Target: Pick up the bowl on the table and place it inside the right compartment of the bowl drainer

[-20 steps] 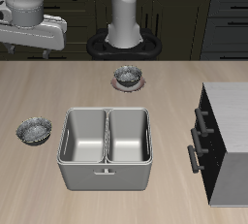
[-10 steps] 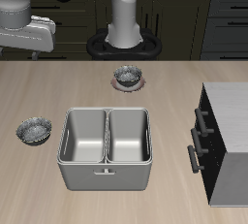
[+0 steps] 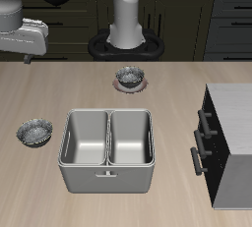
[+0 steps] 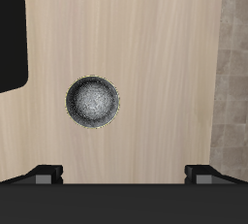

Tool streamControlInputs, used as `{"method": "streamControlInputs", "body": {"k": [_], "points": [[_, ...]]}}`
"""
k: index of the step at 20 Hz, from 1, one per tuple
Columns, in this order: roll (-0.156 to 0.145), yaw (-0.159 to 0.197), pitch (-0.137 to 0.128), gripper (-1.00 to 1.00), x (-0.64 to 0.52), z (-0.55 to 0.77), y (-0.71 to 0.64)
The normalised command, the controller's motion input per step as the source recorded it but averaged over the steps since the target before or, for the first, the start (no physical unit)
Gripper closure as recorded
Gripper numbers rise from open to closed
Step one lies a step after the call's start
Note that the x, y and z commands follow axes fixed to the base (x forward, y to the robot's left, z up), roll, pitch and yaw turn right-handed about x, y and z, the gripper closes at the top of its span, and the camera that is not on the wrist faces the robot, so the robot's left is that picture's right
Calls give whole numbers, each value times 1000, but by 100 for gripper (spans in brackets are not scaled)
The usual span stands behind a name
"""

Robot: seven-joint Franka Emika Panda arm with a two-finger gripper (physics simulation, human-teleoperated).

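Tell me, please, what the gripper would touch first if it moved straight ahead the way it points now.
Probably bare light wooden table. The small speckled silver-grey bowl lies slightly off the gripper's line, judged from the wrist view; depth is unclear.

A simulated kitchen. Across the top of the frame runs a row of dark cabinet fronts with bar handles (image 3: 228, 20). A pale wood-grain desk (image 3: 177, 93) carries a light-grey metal two-well bowl drainer (image 3: 107, 177) at lower centre, small speckled metal bowls (image 3: 34, 133), and a dark boxy cabinet with bar handles (image 3: 228, 147) at the right edge.
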Motion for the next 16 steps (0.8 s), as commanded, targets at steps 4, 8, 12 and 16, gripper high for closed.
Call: {"method": "streamControlInputs", "body": {"k": [4, 8, 12, 16], "points": [[2, 39, -4, -100, 122, 20, 45], [-27, 15, 3, -100, 280, 14, 40], [-14, 8, -3, -100, 192, 35, 66], [-3, 8, 1, -100, 238, 45, 118]]}}
